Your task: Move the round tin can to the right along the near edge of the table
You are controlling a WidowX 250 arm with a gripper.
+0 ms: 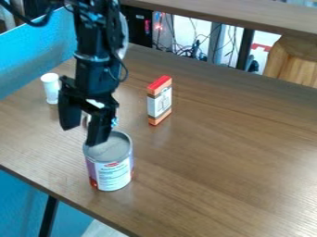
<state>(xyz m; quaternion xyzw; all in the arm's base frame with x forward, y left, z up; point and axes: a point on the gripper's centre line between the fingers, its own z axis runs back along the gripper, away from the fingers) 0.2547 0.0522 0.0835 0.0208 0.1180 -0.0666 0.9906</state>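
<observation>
Apparently empty: gripper (85, 126) hangs at left, claw wide, one fingertip over or against the can (111, 162); contact uncertain. Can upright at near left, probably steady on its flat base. Box (160, 101) stands on end, farther right; white bottle (51, 88), far left.

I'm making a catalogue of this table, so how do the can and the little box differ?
The can is round, while the box has flat sides and square corners. The can is wide and stout; the box is slim. The can has a grey top and a mostly white and purple label, whereas the box has a red top and orange and white sides. Both stand upright on the table.
</observation>
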